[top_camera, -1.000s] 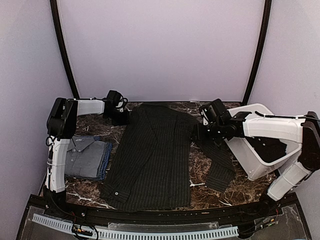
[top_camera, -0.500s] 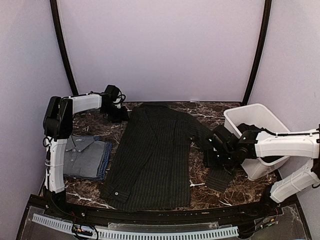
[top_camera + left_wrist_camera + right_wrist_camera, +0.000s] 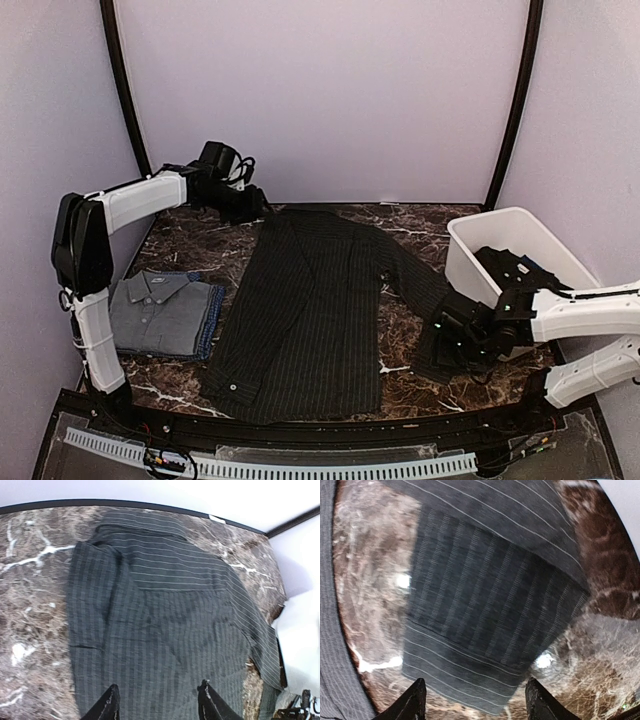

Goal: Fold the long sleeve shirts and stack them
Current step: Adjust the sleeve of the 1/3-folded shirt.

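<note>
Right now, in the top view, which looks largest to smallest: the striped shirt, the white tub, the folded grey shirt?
1. striped shirt, spread flat
2. white tub
3. folded grey shirt, a little smaller than the tub

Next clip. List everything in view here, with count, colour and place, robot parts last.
pinstriped shirt: one, charcoal-black, spread flat mid-table, one sleeve out toward the tub
grey shirt: one, grey, folded, left side of the table
blue shirt: one, blue, folded under the grey shirt, only its edge showing
tub: one, white, right side of the table
dark garment: one, black, inside the tub
table: one, brown marble
left gripper: open, far side, near the collar
right gripper: open, over the sleeve cuff
</note>
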Robot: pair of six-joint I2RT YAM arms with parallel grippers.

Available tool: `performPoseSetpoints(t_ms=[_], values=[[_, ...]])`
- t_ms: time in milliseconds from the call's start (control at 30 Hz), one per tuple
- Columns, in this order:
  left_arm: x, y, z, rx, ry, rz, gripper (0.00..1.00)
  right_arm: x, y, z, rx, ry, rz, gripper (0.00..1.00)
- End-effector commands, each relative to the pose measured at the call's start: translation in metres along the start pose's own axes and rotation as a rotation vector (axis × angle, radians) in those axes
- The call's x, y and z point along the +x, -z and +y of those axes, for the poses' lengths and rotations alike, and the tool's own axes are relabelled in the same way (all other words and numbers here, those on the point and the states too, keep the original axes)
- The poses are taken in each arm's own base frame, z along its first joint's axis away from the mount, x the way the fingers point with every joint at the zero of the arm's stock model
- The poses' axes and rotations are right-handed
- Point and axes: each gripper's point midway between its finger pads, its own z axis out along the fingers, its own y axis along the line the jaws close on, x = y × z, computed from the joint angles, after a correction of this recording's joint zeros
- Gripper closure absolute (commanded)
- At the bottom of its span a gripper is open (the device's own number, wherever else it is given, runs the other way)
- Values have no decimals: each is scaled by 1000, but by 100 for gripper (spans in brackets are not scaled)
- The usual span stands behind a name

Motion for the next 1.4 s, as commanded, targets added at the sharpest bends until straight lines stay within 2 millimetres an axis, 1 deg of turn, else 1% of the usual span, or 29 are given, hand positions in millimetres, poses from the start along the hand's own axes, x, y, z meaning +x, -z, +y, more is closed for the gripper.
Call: performPoseSetpoints(t_ms=[0, 100, 200, 267, 300, 367, 467, 567, 600, 633, 667, 733, 767, 833, 867, 933, 967, 1033, 1133, 1200, 1267, 1367], values=[[4, 22, -33, 85, -14, -18, 48, 16, -7, -21, 16, -121, 30, 35], [5, 27, -44, 120, -14, -21, 48, 14, -16, -17, -16, -161, 6, 36], [6, 31, -52, 137, -19, -21, 49, 13, -26, -12, -17, -181, -6, 43], [6, 34, -55, 143, -24, -25, 49, 16, -35, -8, -10, -176, 5, 47], [5, 36, -56, 147, -26, -27, 49, 17, -39, -8, 1, -170, 10, 50], [6, 38, -58, 151, -28, -27, 49, 15, -42, -10, 50, -146, 3, 61], [7, 41, -62, 161, -29, -26, 49, -2, -30, -7, 117, -68, -47, 77], [8, 45, -68, 185, -29, -27, 49, -28, -10, 7, 183, 65, -105, 96], [9, 46, -69, 189, -29, -28, 49, -41, 0, 13, 222, 109, -144, 100], [8, 48, -71, 193, -30, -32, 49, -51, 9, 16, 275, 159, -170, 100], [9, 49, -71, 197, -30, -32, 49, -66, 22, 29, 302, 202, -213, 100], [8, 52, -74, 205, -32, -38, 49, -84, 41, 42, 405, 334, -273, 100], [7, 55, -75, 207, -34, -43, 49, -91, 49, 51, 444, 390, -308, 100], [6, 58, -75, 206, -39, -45, 49, -100, 59, 75, 506, 515, -355, 100], [6, 59, -75, 204, -40, -49, 49, -101, 60, 91, 522, 586, -373, 100], [6, 63, -73, 190, -41, -53, 49, -96, 55, 124, 530, 734, -400, 100], [6, 63, -71, 178, -43, -54, 49, -90, 48, 141, 518, 795, -403, 100], [6, 65, -64, 141, -41, -61, 49, -73, 27, 171, 472, 918, -376, 100], [6, 68, -51, 89, -29, -65, 49, -51, 7, 206, 347, 990, -345, 100], [6, 70, -45, 76, -21, -64, 49, -43, -2, 222, 263, 1010, -334, 100], [6, 72, -41, 71, -16, -66, 49, -38, -5, 234, 197, 1039, -337, 100], [7, 74, -39, 69, -20, -62, 49, -46, -2, 250, 121, 1045, -358, 100]])
